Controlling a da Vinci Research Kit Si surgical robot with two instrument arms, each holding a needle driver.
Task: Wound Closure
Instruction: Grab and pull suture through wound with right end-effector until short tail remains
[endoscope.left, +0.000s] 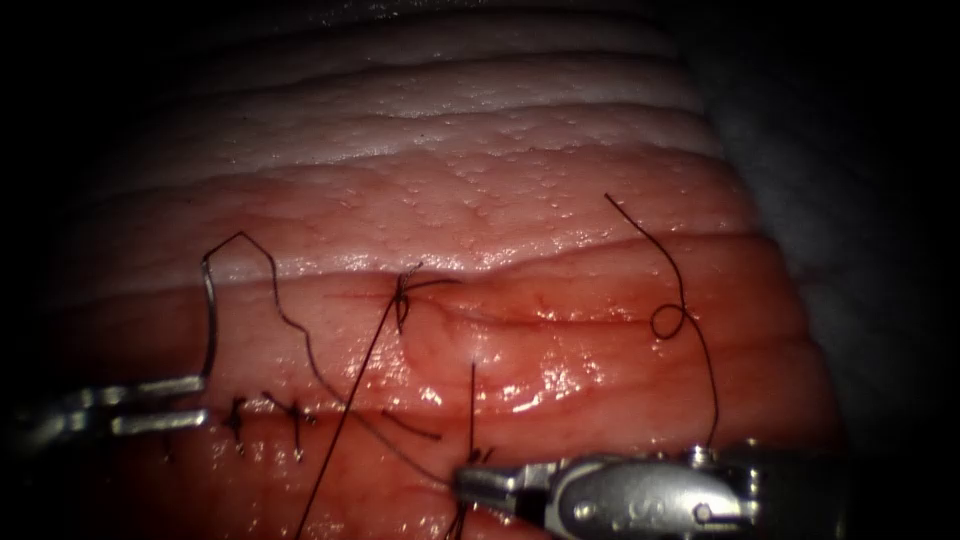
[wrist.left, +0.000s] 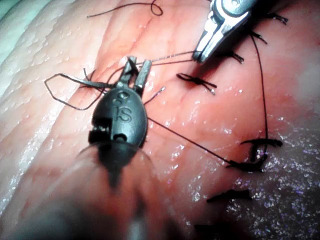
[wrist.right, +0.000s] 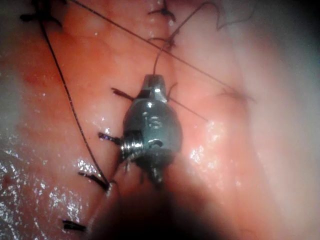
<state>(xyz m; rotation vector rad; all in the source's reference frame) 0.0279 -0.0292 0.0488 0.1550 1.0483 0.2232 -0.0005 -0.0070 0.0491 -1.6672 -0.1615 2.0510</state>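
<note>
Right now the left tool (endoscope.left: 205, 398) sits at the far left of the endoscope view, low on the tissue (endoscope.left: 560, 230), jaws parted a little. The curved needle (endoscope.left: 210, 320) rises from its upper jaw tip and arcs upward over the tissue. The jaws look open around that end rather than clamped, so I can't tell whether it actually holds the needle. The needle is up off the surface, not driven in.

Thread (endoscope.left: 290, 320) leaves the needle's top end, kinks over to the right, runs down along the tissue and heads toward the right tool (endoscope.left: 470, 485). That tool comes in along the bottom edge, jaws closed on the thread where a short strand stands straight up from the tip. In the left wrist view the right tool (wrist.left: 200, 56) is pinched on a taut strand running back to the left tool (wrist.left: 136, 67), whose two jaws stand narrowly apart there too.

A tied knot (endoscope.left: 402, 298) sits on the cut (endoscope.left: 520, 315) near the middle, with one long strand running diagonally down from it to the bottom edge. Finished stitches (endoscope.left: 268, 415) sit just right of the left tool's jaws, with cut ends sticking up. A loose thread tail (endoscope.left: 668, 320) with a small loop lies on the right side, trailing down toward the right tool's body. Red fluid (endoscope.left: 520, 385) glistens on the tissue below the knot.
</note>
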